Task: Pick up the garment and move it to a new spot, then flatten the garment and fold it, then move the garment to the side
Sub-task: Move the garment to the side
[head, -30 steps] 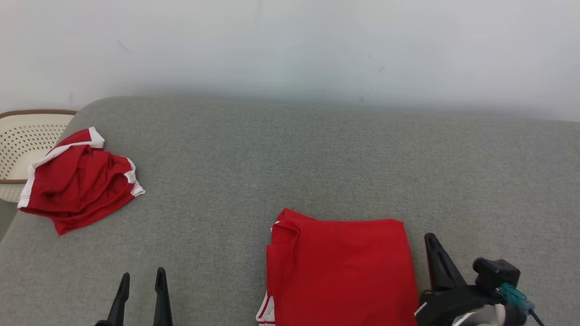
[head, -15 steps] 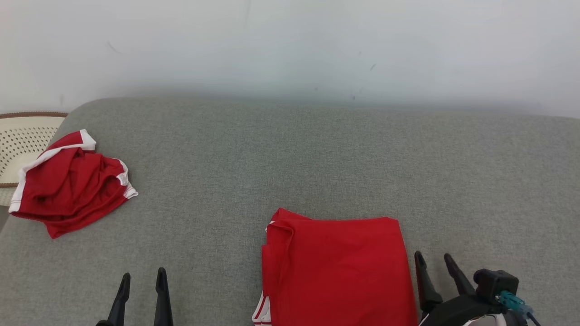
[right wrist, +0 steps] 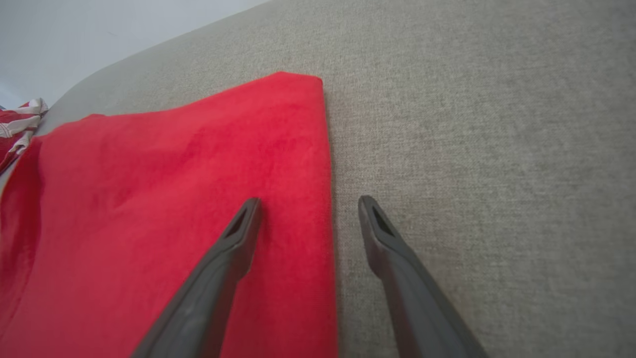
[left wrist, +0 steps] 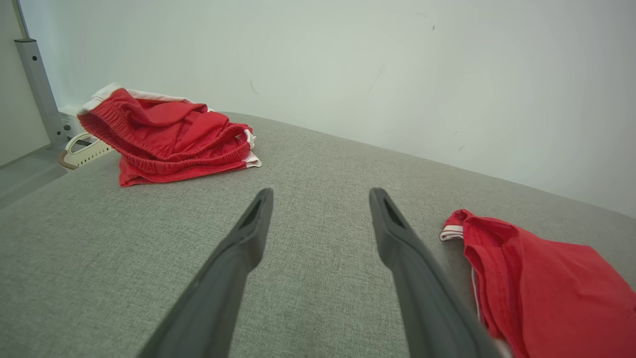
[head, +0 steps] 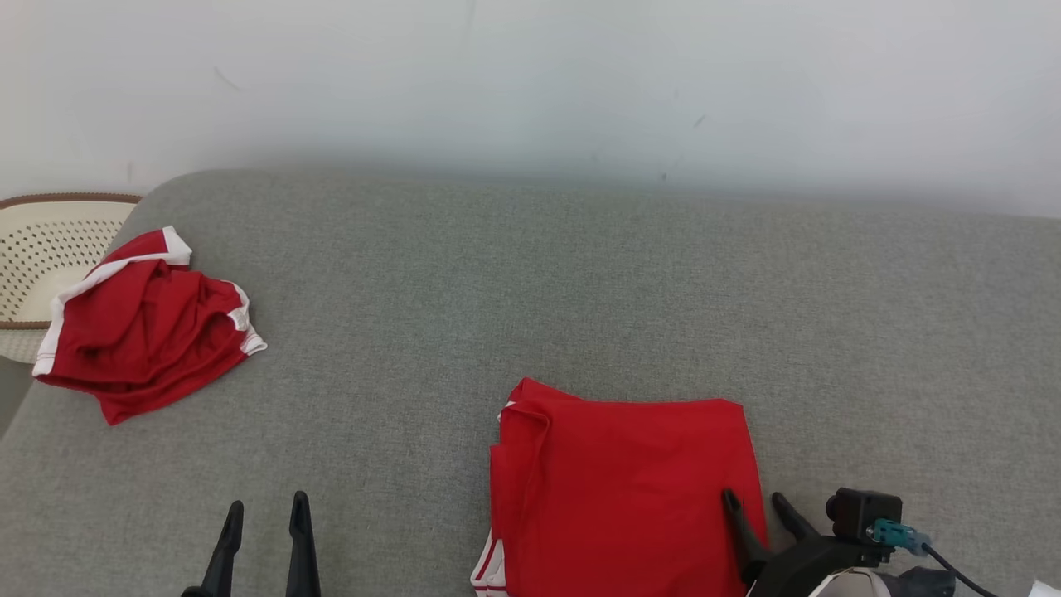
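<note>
Folded garment [head: 622, 489] lies on the padded surface [head: 580, 290], at the front, right of centre; crumpled garment [head: 141, 332] on it far left; basket [head: 41, 249] just past that, off the left edge.

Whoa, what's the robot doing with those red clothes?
It's tidying laundry on a grey cushion. The folded red garment lies in front of it, and the right claw is open over its right edge, gripping nothing. The left claw is open too, over the cushion. A crumpled red garment sits far left, beside a basket.
</note>
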